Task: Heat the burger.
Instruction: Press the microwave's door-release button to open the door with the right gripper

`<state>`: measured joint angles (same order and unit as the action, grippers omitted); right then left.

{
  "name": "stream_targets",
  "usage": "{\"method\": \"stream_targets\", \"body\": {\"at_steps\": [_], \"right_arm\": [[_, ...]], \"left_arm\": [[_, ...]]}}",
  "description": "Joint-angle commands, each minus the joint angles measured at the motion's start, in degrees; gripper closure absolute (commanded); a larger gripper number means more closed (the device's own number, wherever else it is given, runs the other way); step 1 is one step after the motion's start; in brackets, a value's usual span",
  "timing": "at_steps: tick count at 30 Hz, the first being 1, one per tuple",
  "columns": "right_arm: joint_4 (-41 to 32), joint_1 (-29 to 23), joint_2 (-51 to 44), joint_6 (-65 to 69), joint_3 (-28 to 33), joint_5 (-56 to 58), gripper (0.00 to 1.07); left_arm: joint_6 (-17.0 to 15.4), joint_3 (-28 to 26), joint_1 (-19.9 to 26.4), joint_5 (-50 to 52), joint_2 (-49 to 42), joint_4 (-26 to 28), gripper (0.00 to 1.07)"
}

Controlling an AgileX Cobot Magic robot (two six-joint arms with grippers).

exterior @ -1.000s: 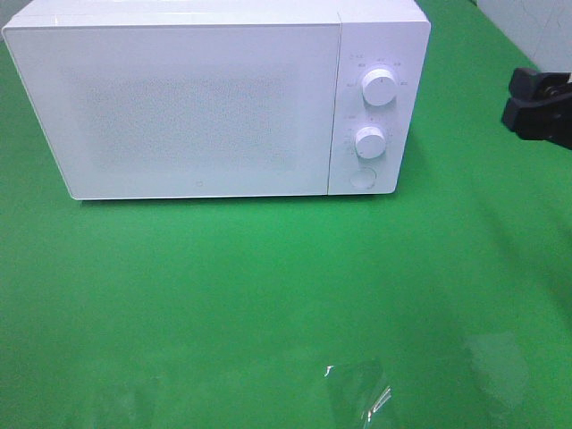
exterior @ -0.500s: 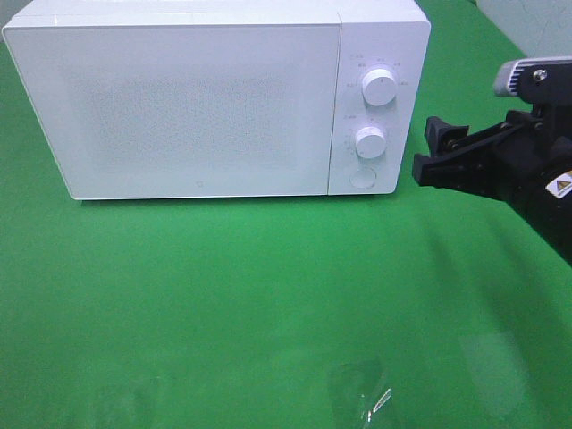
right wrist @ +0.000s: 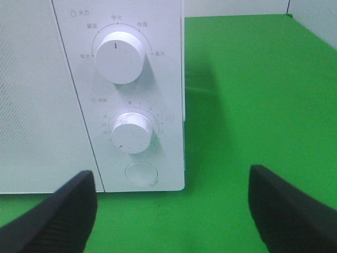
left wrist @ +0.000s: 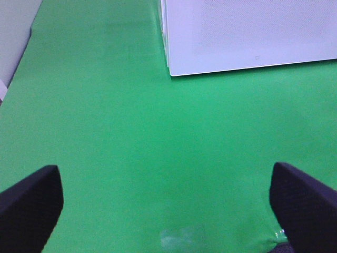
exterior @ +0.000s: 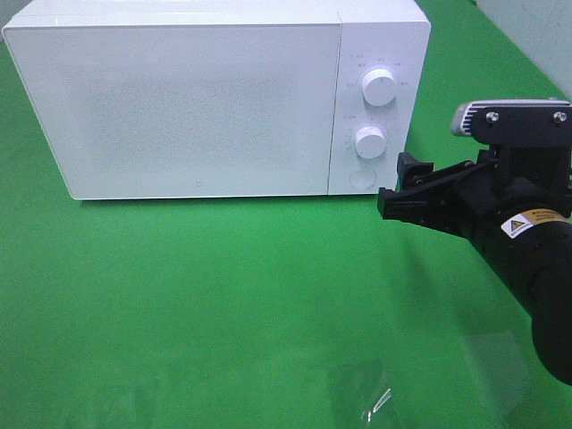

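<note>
The burger shows in none of the views. It is not on the open bench, and whether it sits behind the shut door (exterior: 188, 107) of the microwave (exterior: 380, 27) cannot be told, since the white, speckled door panel lets nothing through.

By its nature a burger should be light and soft. The bun would crush under a hard squeeze, and the stacked layers could slide apart if it is tilted. A wide, gentle hold across the sides, low enough to catch the bottom bun, looks safest, and it should be kept level.

The microwave stands at the far left of the bench (exterior: 223, 295). Its control strip is on the right side, with the upper knob (exterior: 380, 87) at the top, the lower knob (exterior: 370, 142) under it and the round button (exterior: 362, 178) at the bottom.

The right pincer (exterior: 395, 185) is just beside the microwave's near right corner, level with the round button and pointing toward it. It is apart from the casing, with jaws spread and nothing between them. The button probably releases the door, so pressing it seems the step in hand. If so, the heating itself has hardly begun.

The left pincer (left wrist: 168, 205) appears only in its own wrist view. It is released, with jaws wide, and hangs empty over bare green cloth, well short of the microwave's left end.

A scrap of clear film (exterior: 362, 395) lies on the near part of the bench, well apart from both pincers.
</note>
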<state>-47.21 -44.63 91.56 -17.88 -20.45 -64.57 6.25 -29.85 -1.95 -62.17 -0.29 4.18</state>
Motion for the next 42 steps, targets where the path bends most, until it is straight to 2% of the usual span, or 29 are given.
{"method": "stream_targets", "body": {"at_steps": [1, 6, 7, 8, 9, 10, 12, 14, 15, 16, 17, 18, 19, 20, 21, 23, 29, 39, 42], "right_arm": [[-0.6, -0.3, -0.2, 9.7, -0.1, -0.9, 0.32], [-0.1, -0.3, -0.2, 22.1, -0.1, -0.5, 0.38], [0.5, -0.3, -0.2, 28.5, -0.1, -0.2, 0.42], [0.5, -0.3, -0.2, 28.5, -0.1, -0.2, 0.42], [1.3, -0.3, -0.2, 35.8, -0.1, 0.1, 0.49], [1.3, -0.3, -0.2, 35.8, -0.1, 0.1, 0.49], [3.5, -0.3, -0.2, 49.3, -0.1, 1.1, 0.59], [3.5, -0.3, -0.2, 49.3, -0.1, 1.1, 0.59], [4.6, -0.3, -0.2, 55.6, -0.1, 1.1, 0.72], [5.2, -0.3, -0.2, 61.5, -0.1, 1.1, 0.78], [5.2, -0.3, -0.2, 61.5, -0.1, 1.1, 0.78], [5.2, -0.3, -0.2, 67.7, -0.1, 1.1, 0.88], [5.2, -0.3, -0.2, 67.7, -0.1, 1.1, 0.88], [5.2, -0.3, -0.2, 70.5, -0.1, 1.1, 0.96], [5.2, -0.3, -0.2, 70.5, -0.1, 1.1, 0.96], [5.2, -0.3, -0.2, 78.1, -0.1, 2.4, 1.07], [5.0, -0.2, -0.2, 84.9, -0.1, 7.2, 1.07], [2.5, -0.2, 0.1, 85.7, -0.3, 9.7, 1.07], [2.1, 0.1, 3.1, 86.1, -2.6, 9.9, 1.07]], "left_arm": [[0.0, 0.2, 0.3, 0.8, -1.0, 0.4, 0.07], [0.0, 0.2, 0.3, 0.8, -1.0, 0.4, 0.07], [0.0, 0.2, 0.3, 0.8, -1.0, 0.4, 0.07], [0.0, 0.2, 0.3, 0.8, -1.0, 0.4, 0.07], [0.0, 0.2, 0.3, 0.8, -1.0, 0.4, 0.07], [0.0, 0.2, 0.3, 0.8, -1.0, 0.4, 0.07], [0.0, 0.2, 0.3, 0.8, -1.0, 0.4, 0.07], [0.0, 0.2, 0.3, 0.8, -1.0, 0.4, 0.07], [0.0, 0.2, 0.3, 0.8, -1.0, 0.4, 0.07], [0.0, 0.2, 0.3, 0.8, -1.0, 0.4, 0.07], [0.0, 0.2, 0.3, 0.8, -1.0, 0.4, 0.07], [0.0, 0.2, 0.3, 0.8, -1.0, 0.4, 0.07], [0.0, 0.2, 0.3, 0.8, -1.0, 0.4, 0.07], [0.0, 0.2, 0.3, 0.8, -1.0, 0.4, 0.07], [0.0, 0.2, 0.3, 0.8, -1.0, 0.4, 0.07], [0.0, 0.2, 0.3, 0.8, -1.0, 0.4, 0.07], [0.0, 0.2, 0.3, 0.8, -1.0, 0.4, 0.07], [0.0, 0.2, 0.3, 0.8, -1.0, 0.4, 0.07], [0.0, 0.2, 0.3, 0.8, -1.0, 0.4, 0.07]]}}
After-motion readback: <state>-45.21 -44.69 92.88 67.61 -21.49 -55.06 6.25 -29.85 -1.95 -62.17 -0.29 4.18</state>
